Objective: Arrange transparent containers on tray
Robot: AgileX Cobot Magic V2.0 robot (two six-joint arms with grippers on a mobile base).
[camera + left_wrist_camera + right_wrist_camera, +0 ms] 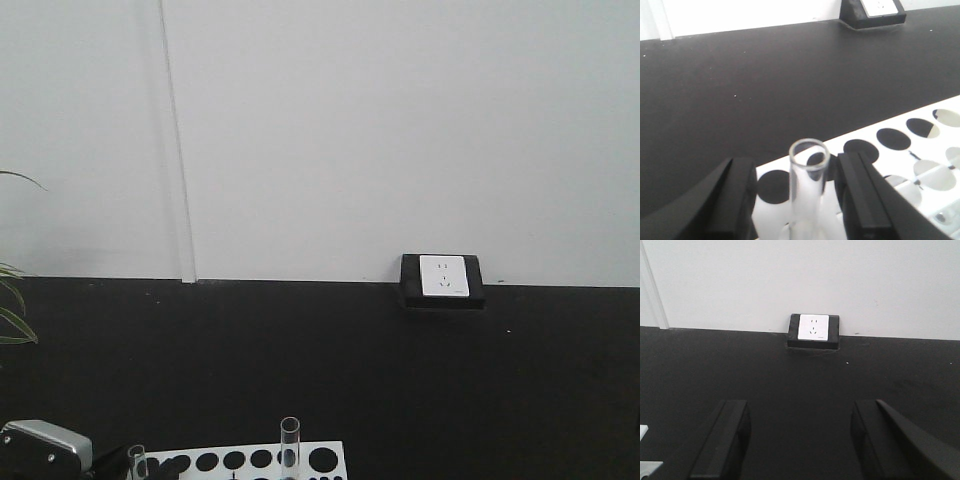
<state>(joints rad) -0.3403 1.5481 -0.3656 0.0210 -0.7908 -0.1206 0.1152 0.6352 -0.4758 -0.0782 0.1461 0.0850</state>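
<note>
A clear test tube [809, 180] stands upright in a white rack [900, 160] with round holes. My left gripper [796, 165] is open around it, with a black finger on each side and a gap to both. In the front view that tube [137, 461] shows at the bottom edge beside my left arm [45, 448]. A second test tube [290, 445] stands further right in the same rack [340, 447]. My right gripper [799, 407] is open over the bare black tabletop, holding nothing. The yellow tray is out of view.
A black-framed white wall socket [443, 277] sits where the black tabletop meets the white wall, also seen in the right wrist view [813, 327]. Plant leaves [10, 300] reach in at the far left. Several rack holes [892, 138] are unfilled.
</note>
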